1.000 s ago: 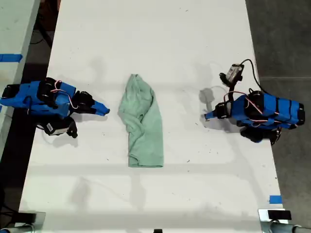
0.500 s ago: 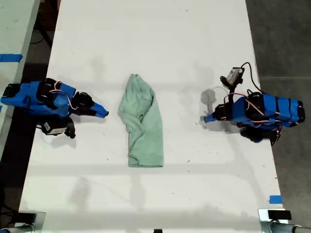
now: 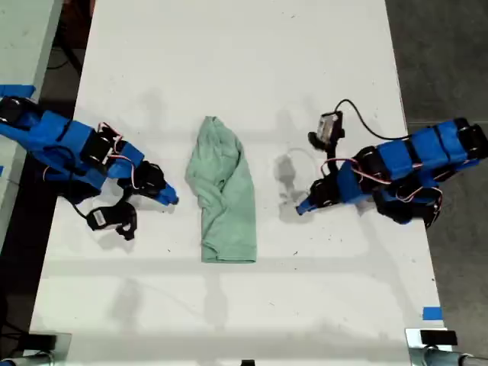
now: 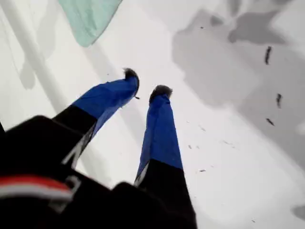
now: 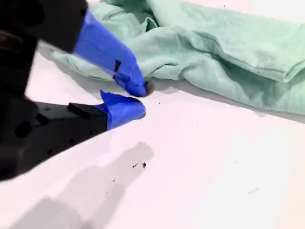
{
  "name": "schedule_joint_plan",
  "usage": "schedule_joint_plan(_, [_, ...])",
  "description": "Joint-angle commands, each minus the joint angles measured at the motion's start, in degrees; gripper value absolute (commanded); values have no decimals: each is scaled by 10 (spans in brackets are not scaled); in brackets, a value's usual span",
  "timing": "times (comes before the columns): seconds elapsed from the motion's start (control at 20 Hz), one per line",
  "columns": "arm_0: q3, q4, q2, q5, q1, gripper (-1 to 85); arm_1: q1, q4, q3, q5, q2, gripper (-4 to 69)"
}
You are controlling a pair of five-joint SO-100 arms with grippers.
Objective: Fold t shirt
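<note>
Exterior view: the t shirt (image 3: 223, 194) lies in the middle of the white table (image 3: 244, 61) as a long, wrinkled bundle. It is narrower at the far end and squared off at the near hem. It is not spread flat, and it appears already folded lengthwise.

One arm stands at each long side of the garment, so that each can work its own edge.

- My second gripper (image 3: 171, 200) is at the exterior view's left, low over the table and just beside the shirt's edge. The second wrist view shows its fingers narrowly parted and holding nothing, with the tips just short of the cloth. This placement suits a pinch on the near edge.
- My first gripper (image 3: 303, 207) is at the exterior view's right and clearly apart from the shirt. The first wrist view shows its fingers with a small gap, also empty. They point down at bare table, and only a corner of the cloth is visible beyond them.

Judgement: the current step is the approach.
</note>
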Motion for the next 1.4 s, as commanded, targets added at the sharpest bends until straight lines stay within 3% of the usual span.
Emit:
schedule_joint_plan(0.0, [-478, 184, -408, 10, 41, 268, -35, 47, -338, -6, -280, 156])
schedule_joint_plan(0.1, [-659, 290, -542, -5, 68, 285, -43, 47, -417, 4, -359, 208])
schedule_joint_plan(0.2, [-736, 296, -603, -15, 91, 280, -47, 47, -466, 6, -417, 289])
schedule_joint_plan(0.3, [-789, 296, -640, -25, 109, 278, -47, 47, -497, 6, -460, 303])
schedule_joint_plan(0.7, [-819, 235, -690, -11, 125, 269, -45, 49, -556, -1, -532, 289])
schedule_joint_plan(0.9, [-810, 250, -675, -40, 123, 228, -47, 49, -553, -1, -536, 284])
schedule_joint_plan(1.15, [-791, 294, -650, -89, 121, 249, -47, 49, -548, 4, -541, 277])
schedule_joint_plan(1.35, [-803, 284, -727, -84, 87, 268, -49, 49, -550, 4, -541, 275])
